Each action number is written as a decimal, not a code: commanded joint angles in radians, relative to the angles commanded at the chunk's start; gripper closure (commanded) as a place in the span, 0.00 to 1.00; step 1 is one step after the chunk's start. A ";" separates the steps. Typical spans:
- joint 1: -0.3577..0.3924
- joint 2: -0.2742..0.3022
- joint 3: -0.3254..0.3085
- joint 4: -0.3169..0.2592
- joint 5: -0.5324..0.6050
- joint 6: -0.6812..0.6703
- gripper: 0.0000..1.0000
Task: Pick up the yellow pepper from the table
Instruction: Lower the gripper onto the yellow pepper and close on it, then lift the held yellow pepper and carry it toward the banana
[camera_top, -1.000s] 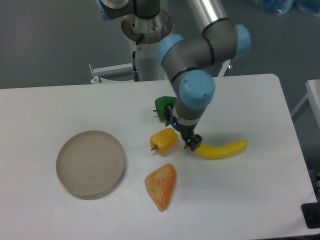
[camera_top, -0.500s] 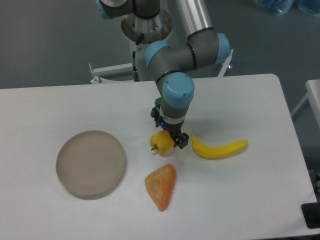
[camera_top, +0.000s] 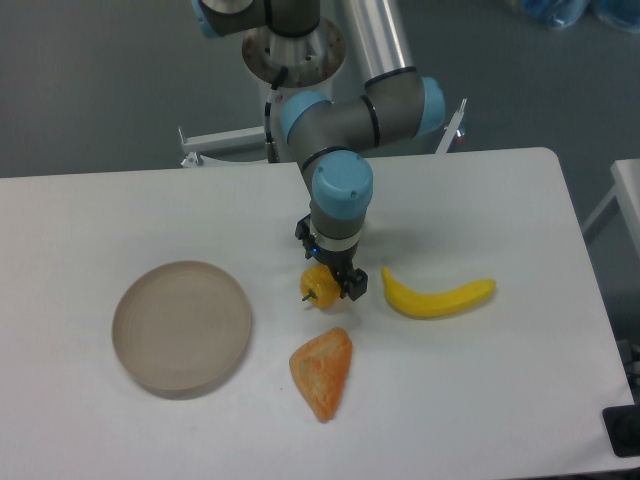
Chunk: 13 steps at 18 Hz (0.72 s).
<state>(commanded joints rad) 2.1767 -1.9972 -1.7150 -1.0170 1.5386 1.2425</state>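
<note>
Yellow-orange and lobed, the pepper (camera_top: 320, 286) sits on the white table (camera_top: 520, 380) near its middle, with its short dark stem pointing left. The gripper (camera_top: 335, 279) is directly over it, hanging from the grey and blue arm (camera_top: 343, 190) that reaches down from the base at the far edge. Most of the pepper's top and right side is hidden behind the wrist and the dark fingers (camera_top: 355, 284); only its left part shows. One finger appears at the pepper's right flank, but the jaws are open and still above it, not pressing on it. The pepper looks to be resting on the tabletop. Just in front of it lies an orange wedge (camera_top: 323, 372), close but apart. To the right, a banana (camera_top: 438, 296) curves along the table, its near end close beside the gripper without touching it. A round beige plate (camera_top: 181, 326) lies well to the left. The green pepper cannot be made out behind the arm.
</note>
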 joint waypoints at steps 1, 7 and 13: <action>0.000 -0.002 0.003 0.000 0.000 0.002 0.15; 0.011 0.012 0.034 -0.017 0.000 0.008 0.65; 0.075 0.043 0.168 -0.194 0.002 0.011 0.65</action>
<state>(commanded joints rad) 2.2517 -1.9544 -1.5466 -1.2115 1.5401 1.2532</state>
